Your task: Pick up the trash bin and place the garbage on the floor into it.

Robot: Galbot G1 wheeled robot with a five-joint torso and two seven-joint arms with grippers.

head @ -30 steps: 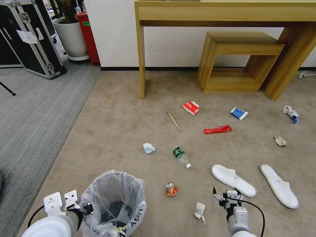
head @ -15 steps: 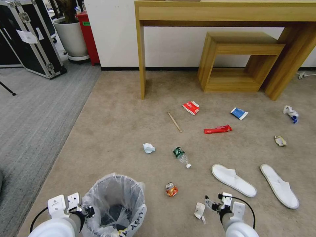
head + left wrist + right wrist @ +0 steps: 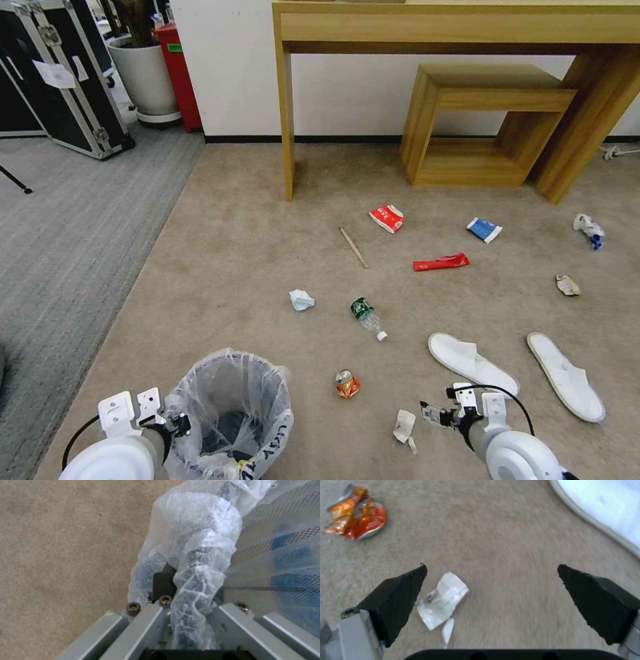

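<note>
Upright trash bin [image 3: 230,417], mouth upward

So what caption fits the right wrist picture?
Open right hand above scrap of white paper, crushed can nearby.

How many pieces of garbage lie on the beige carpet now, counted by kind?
Slippers: 2
Cartons or packets: 2
Wrappers: 2
Bottles: 2
Crushed cans: 1
White paper scraps: 2
Wooden sticks: 1
Total: 12
</note>
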